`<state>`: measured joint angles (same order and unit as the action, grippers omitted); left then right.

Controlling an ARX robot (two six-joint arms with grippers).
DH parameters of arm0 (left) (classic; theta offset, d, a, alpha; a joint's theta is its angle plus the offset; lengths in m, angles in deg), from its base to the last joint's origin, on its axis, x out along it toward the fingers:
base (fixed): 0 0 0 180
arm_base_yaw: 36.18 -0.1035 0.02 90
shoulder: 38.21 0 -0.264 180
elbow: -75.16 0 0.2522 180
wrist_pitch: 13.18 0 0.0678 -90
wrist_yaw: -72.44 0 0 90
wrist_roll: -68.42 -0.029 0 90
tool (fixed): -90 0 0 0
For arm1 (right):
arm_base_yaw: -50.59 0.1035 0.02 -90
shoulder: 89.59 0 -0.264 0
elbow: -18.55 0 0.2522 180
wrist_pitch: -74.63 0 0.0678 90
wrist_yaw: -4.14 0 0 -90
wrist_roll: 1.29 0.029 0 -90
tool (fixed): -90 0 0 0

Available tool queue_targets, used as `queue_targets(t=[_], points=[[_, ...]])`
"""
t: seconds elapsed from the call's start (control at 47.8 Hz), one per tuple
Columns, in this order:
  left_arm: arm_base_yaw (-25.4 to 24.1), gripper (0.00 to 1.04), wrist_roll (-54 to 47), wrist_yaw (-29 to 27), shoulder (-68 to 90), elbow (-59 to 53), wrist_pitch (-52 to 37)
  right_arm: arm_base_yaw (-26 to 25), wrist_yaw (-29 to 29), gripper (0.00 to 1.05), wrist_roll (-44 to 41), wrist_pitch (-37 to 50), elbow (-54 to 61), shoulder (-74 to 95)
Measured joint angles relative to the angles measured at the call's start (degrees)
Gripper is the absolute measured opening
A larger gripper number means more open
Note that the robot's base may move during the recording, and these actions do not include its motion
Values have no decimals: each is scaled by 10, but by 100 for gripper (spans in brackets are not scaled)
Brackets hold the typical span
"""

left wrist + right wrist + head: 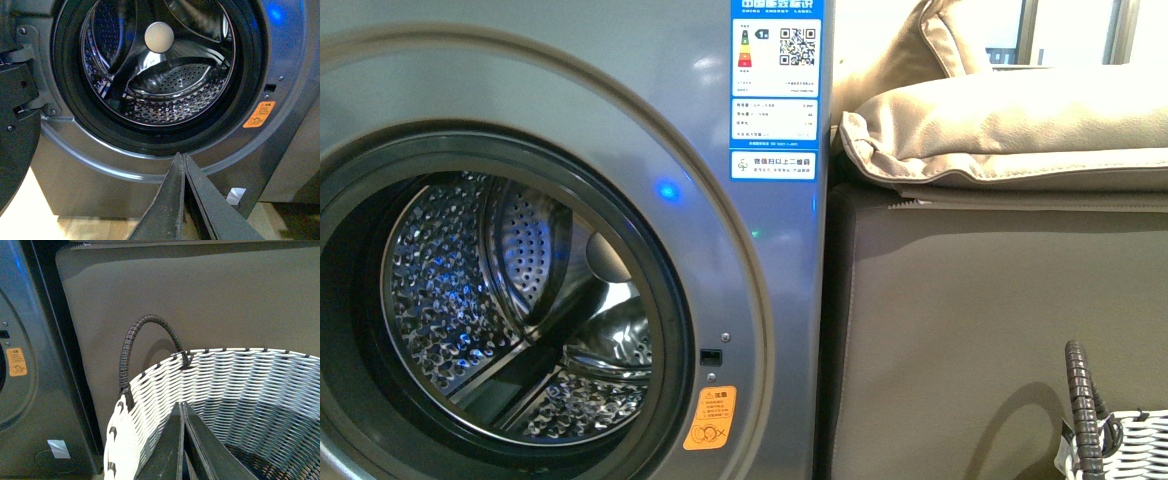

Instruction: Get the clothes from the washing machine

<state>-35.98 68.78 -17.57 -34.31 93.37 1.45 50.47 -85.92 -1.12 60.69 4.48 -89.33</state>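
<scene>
Washing machine [760, 300] brushed grey metal; drum [470, 300] glossy perforated steel; basket [225, 385] woven.

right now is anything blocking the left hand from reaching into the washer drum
Nothing visible does. The washing machine has its porthole uncovered, and the shut left hand sits just in front of the lower rim with free space up to the drum. No dark garment shows in the visible part of the drum.

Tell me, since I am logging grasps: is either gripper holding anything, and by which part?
Nothing is held. The left gripper is shut and empty before the washing machine; the right gripper is shut and empty above the woven basket.
</scene>
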Motion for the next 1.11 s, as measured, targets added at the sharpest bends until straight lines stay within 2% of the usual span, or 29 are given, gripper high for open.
queue_targets(t=[0.649, 0.775, 0.796, 0.858, 0.9, 1.026, 1.11], points=[[0, 4, 0, 0, -38, -40, -5, 0, 0, 2, 0, 0, 0, 0], [0, 24, 0, 0, -38, -40, -5, 0, 0, 3, 0, 0, 0, 0], [0, 27, 0, 0, -38, -40, -5, 0, 0, 5, 0, 0, 0, 0], [0, 38, 0, 0, -38, -40, -5, 0, 0, 16, 0, 0, 0, 0], [0, 49, 0, 0, -38, -40, -5, 0, 0, 24, 0, 0, 0, 0], [0, 69, 0, 0, -38, -40, -5, 0, 0, 46, 0, 0, 0, 0], [0, 88, 0, 0, -38, -40, -5, 0, 0, 63, 0, 0, 0, 0]])
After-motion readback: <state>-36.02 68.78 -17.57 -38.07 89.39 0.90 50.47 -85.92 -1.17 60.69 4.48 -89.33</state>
